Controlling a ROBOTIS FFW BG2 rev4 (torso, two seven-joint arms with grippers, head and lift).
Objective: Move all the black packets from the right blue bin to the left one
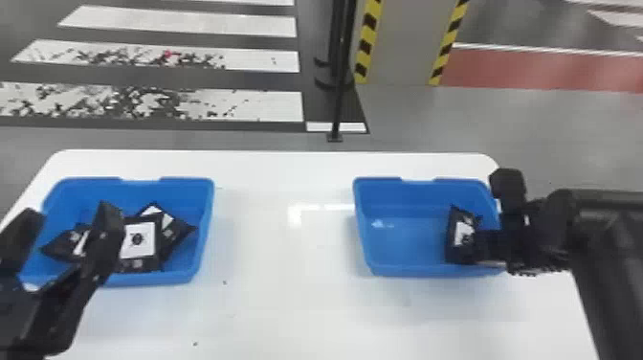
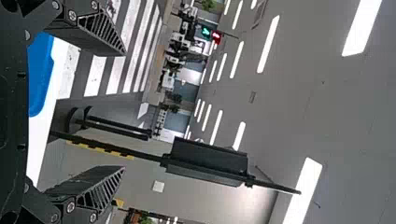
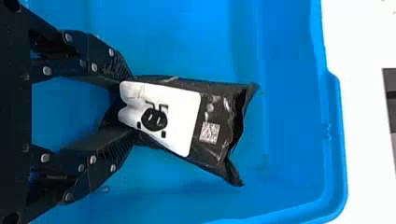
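At the right end of the right blue bin (image 1: 402, 268), my right gripper (image 1: 483, 246) is closed on a black packet (image 1: 463, 234) with a white label. In the right wrist view, the right gripper (image 3: 123, 109) pinches one end of the packet (image 3: 217, 126), and the label creases between the fingers. My left gripper (image 1: 72, 218) stands open over the left blue bin (image 1: 203, 230), where several black packets (image 1: 138, 241) lie overlapping, partly hidden by it. In the left wrist view, the left gripper (image 2: 123, 112) holds nothing between its spread fingers.
Both bins stand on a white table (image 1: 282, 253), whose bare middle separates them. Beyond the table's far edge, a thin black post (image 1: 338, 95) rises from the floor near a pillar (image 1: 406, 43) with yellow and black stripes.
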